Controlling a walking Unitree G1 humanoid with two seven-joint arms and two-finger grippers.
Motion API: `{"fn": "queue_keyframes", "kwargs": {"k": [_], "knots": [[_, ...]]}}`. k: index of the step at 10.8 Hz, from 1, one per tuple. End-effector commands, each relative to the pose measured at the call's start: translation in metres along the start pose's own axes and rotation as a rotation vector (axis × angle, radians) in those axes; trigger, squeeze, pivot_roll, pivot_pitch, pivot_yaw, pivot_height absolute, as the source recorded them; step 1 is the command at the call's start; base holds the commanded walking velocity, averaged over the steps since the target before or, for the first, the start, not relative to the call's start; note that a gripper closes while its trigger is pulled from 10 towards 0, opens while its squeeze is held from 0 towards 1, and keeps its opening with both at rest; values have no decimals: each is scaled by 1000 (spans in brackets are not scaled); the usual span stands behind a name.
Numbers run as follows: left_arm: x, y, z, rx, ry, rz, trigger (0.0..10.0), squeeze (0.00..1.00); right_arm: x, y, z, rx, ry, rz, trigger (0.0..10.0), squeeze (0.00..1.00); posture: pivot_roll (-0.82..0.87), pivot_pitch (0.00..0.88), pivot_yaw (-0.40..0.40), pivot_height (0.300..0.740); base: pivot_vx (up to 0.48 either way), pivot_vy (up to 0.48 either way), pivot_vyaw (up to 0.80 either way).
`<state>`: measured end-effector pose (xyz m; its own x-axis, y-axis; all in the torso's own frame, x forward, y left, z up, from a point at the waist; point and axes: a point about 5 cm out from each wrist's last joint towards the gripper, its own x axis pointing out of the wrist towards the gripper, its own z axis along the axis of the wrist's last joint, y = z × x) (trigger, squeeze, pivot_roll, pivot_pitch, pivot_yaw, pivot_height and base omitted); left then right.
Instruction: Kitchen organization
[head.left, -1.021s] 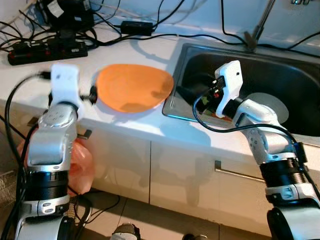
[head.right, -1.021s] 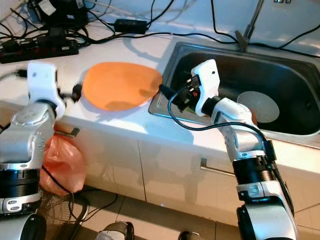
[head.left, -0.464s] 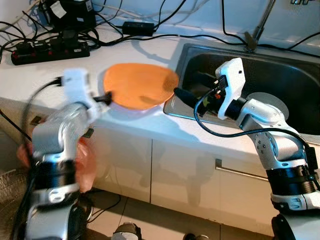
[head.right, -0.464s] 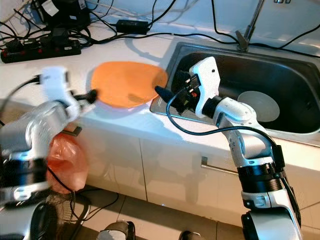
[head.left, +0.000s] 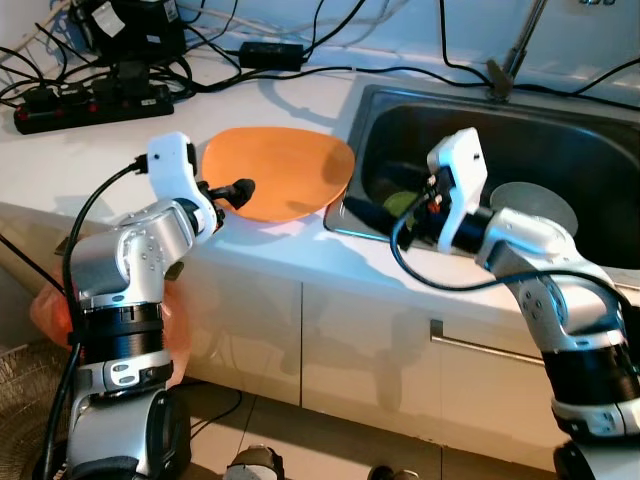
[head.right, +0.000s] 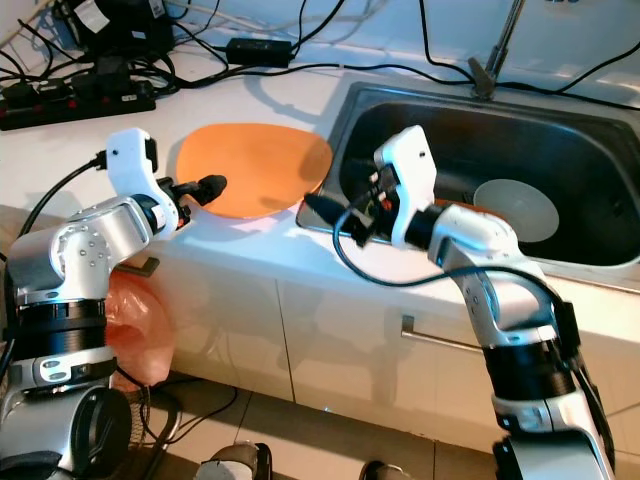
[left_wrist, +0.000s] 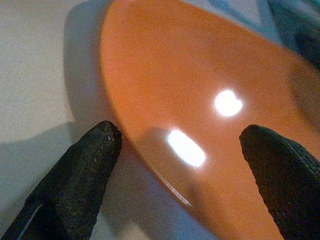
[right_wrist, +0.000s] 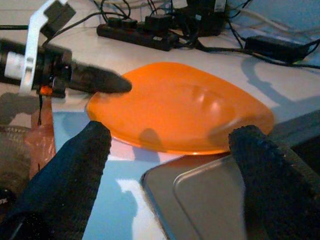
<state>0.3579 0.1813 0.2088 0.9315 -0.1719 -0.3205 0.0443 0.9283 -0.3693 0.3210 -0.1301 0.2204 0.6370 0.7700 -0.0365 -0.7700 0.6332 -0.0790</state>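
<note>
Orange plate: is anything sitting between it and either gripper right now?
Nothing visible blocks either one. The left gripper is open at the orange plate, its rim between the fingers. The right gripper is open and points at the plate's other side over the sink corner; between them is bare counter and sink rim.

Orange plate (left_wrist: 210, 100) runs off frame edge in left wrist view, far rim cut. Green thing (head.left: 398, 203) in sink (head.left: 560, 130) half hidden behind right arm, can't tell what it is. Tap cut off at top edge. Cable tangle (head.left: 110, 60) on tabletop (head.left: 60, 150) partly out of frame.
</note>
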Motion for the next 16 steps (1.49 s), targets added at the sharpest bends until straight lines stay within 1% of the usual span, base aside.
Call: {"fn": "queue_keyframes", "kwargs": {"k": [1,3,4,5,6,7,8,9,12,16], "knots": [[5,1,-8,-93,58,-4,10000,0,-1,4,4,-15,2,28,10000,0,174,97,29,740,0,0,0],[12,3,-13,-246,78,-45,10000,0,-2,6,4,-16,7,39,10000,0,171,98,29,740,0,0,0],[15,-1,-17,-301,115,-94,10000,0,-2,7,5,-15,7,41,10000,0,171,98,29,740,0,0,0],[16,-4,-18,-320,141,-125,10000,0,-3,7,5,-14,7,44,10000,0,153,97,30,740,0,0,0],[18,-12,-18,-339,158,-173,2745,0,-3,8,6,-14,7,50,10000,0,148,98,32,740,0,0,0],[19,-13,-17,-347,160,-184,2745,0,-4,8,6,-14,7,51,10000,0,148,98,32,740,0,0,0],[20,-15,-17,-362,166,-202,0,0,-4,9,6,-13,7,52,10000,0,145,99,34,740,0,0,0],[22,-19,-17,-382,178,-222,0,0,-5,9,5,-11,12,49,10000,0,142,99,36,740,0,0,0],[23,-15,-18,-402,180,-211,0,0,-5,8,4,-11,16,44,10000,0,143,97,36,740,0,0,0],[25,-10,-16,-441,153,-198,0,0,-5,8,2,-9,23,44,10000,0,142,94,35,740,0,0,0]]}}
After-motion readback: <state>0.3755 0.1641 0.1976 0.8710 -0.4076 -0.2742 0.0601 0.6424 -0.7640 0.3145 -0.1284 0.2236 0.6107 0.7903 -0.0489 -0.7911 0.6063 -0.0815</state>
